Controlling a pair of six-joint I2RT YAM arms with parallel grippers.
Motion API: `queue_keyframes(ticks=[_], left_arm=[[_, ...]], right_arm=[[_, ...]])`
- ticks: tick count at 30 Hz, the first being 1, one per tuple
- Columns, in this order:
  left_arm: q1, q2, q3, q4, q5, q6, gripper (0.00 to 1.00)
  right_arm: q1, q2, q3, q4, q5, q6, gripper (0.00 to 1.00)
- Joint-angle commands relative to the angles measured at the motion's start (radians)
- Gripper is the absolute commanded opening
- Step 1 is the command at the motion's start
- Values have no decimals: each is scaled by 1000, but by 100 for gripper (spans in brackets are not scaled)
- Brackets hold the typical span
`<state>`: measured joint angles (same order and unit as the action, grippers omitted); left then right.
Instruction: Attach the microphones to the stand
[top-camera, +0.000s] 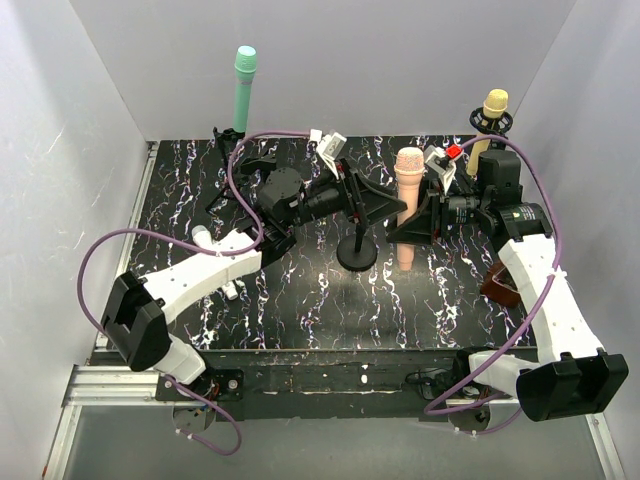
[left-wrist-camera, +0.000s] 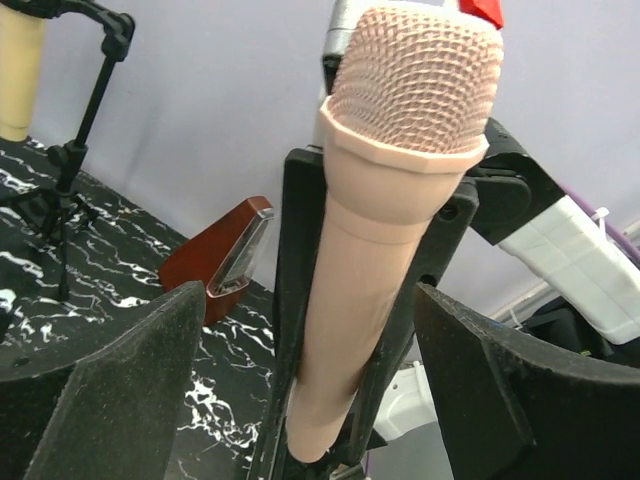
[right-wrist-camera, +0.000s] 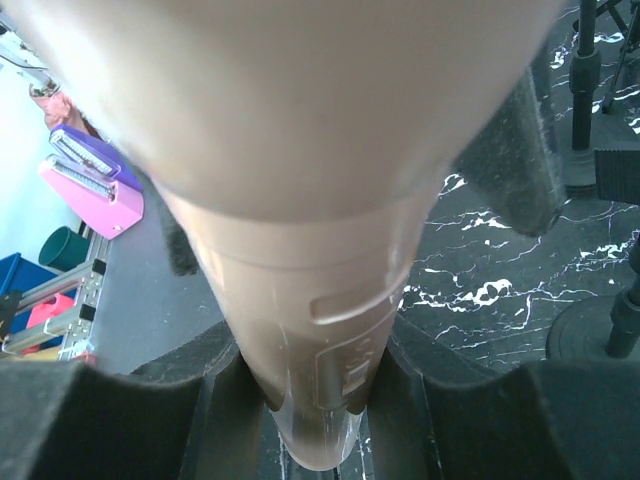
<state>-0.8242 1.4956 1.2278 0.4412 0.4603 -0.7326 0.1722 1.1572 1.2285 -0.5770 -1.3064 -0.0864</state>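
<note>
**A:** Left wrist view: the pink microphone (left-wrist-camera: 385, 230) is seen upright, mesh head on top, its long axis near vertical with a slight lean. It is clamped low on its smooth plastic barrel by the right gripper (top-camera: 422, 215). Its foot is well clear of the marbled table (top-camera: 300, 300).

**B:** The left gripper (left-wrist-camera: 305, 395) is spread wide, and its rough dark pads (left-wrist-camera: 110, 390) are seen either side of the barrel. No contact can be made out.

**A:** From above, the stand (top-camera: 356, 250), a thin black pole on a round base, is found just beside the microphone on its left, beneath the left gripper. The stand is nearer the left arm, and the load is carried by the right.

**B:** A short sideways carry toward the pole's top would likely be needed. The clip itself can't be made out.

**A:** Further out, a teal microphone (top-camera: 244, 85) and a yellow microphone (top-camera: 492, 115) are seen upright at the back corners, apparently mounted. A brown wedge-shaped box (top-camera: 497, 282) is seen beside the right arm.
</note>
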Motion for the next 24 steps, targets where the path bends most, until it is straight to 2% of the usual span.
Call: queue_keyframes(ticks=[1,9,12,15,17,18,19,22,24], left_arm=[[-24,5,62,67,32,-13,81],[-41,51,82,122,8,-16,67],[-47,64,96,113,3,-2,59],[-49,75,105,119,0,4,41],[-49,78,108,131,-5,4,21],[-49,77,107,134,-14,2,8],[-49,66,98,136,-34,5,1],[-49,5,35,169,-110,21,0],[-49,-35,-5,189,-164,36,0]], right_arm=[[9,-8,8,42,-39,11,1],[13,-10,-6,54,-37,27,1],[15,-8,-7,54,-39,28,1],[18,-7,-9,54,-40,30,1],[18,-8,-12,54,-36,30,2],[18,-10,-15,54,-31,30,8],[18,-13,-18,54,-22,31,19],[16,-27,-41,92,-25,56,51],[15,-39,-72,150,-36,106,65]])
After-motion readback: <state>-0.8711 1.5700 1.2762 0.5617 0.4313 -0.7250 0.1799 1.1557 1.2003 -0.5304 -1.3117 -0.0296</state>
